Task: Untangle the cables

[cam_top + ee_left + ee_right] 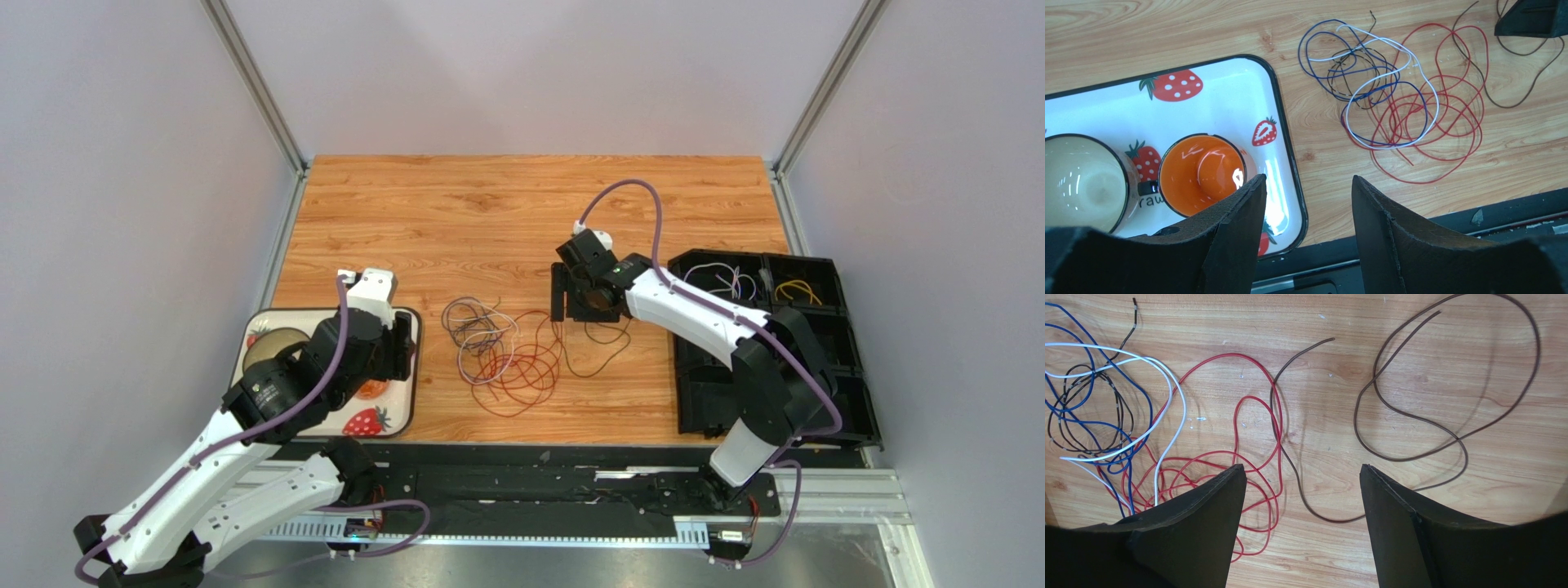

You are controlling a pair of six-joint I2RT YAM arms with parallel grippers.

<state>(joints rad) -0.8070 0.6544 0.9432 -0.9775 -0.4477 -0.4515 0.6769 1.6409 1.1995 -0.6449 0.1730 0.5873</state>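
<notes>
The cables (505, 349) lie in a loose tangle mid-table: red (1441, 116), white (1364, 92), blue (1321, 55) and black (1352, 70) loops overlap. A brown cable (1444, 422) lies spread out to their right, and one strand of it crosses the red loops. My right gripper (1303, 467) hovers open just above the wood, and the brown strand (1315, 508) runs on the table between its fingers. Seen from above, that gripper (570, 300) is at the tangle's far right edge. My left gripper (1308, 179) is open and empty over the tray's right rim, left of the tangle.
A white strawberry-patterned tray (1229, 76) at the left holds an orange cup (1201, 174) and a cream cup (1082, 180). A black compartment bin (846, 368) at the right holds a yellow cable (797, 292) and pale ones (736, 284). A black rail (552, 459) runs along the near edge.
</notes>
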